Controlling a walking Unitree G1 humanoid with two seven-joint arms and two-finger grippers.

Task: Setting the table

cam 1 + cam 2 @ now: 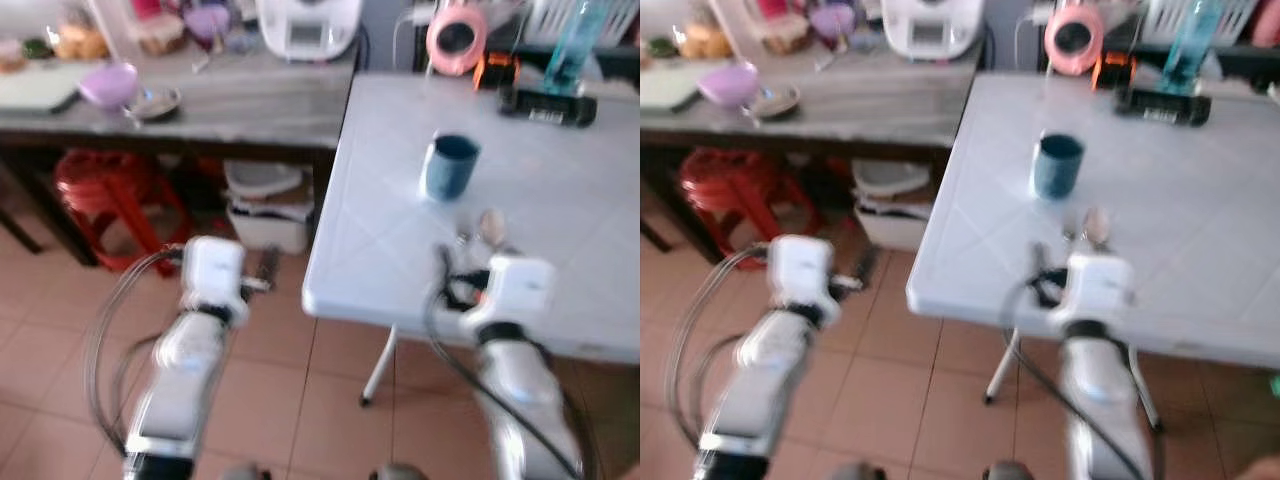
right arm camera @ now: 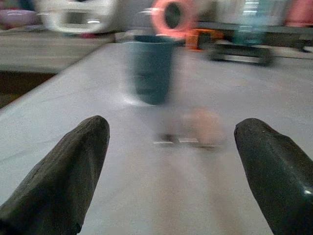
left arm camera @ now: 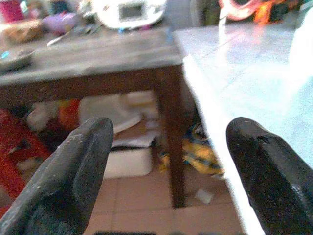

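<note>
We reach our right tool (image 2: 171,161) forward, low over the near edge of the white tabletop (image 1: 560,230), fingers spread wide and holding nothing. A blue cup (image 1: 449,167) stands upright ahead, a small blurred object (image 2: 203,128) lying between. Our left tool (image 3: 171,171), also released, hangs over the tiled floor (image 1: 270,400) beside the tabletop.

Count: one blue cup (image 1: 449,167), one spoon (image 1: 490,227), two tables (image 1: 560,200), two purple bowls (image 1: 108,85), one red stool (image 1: 105,195).
</note>
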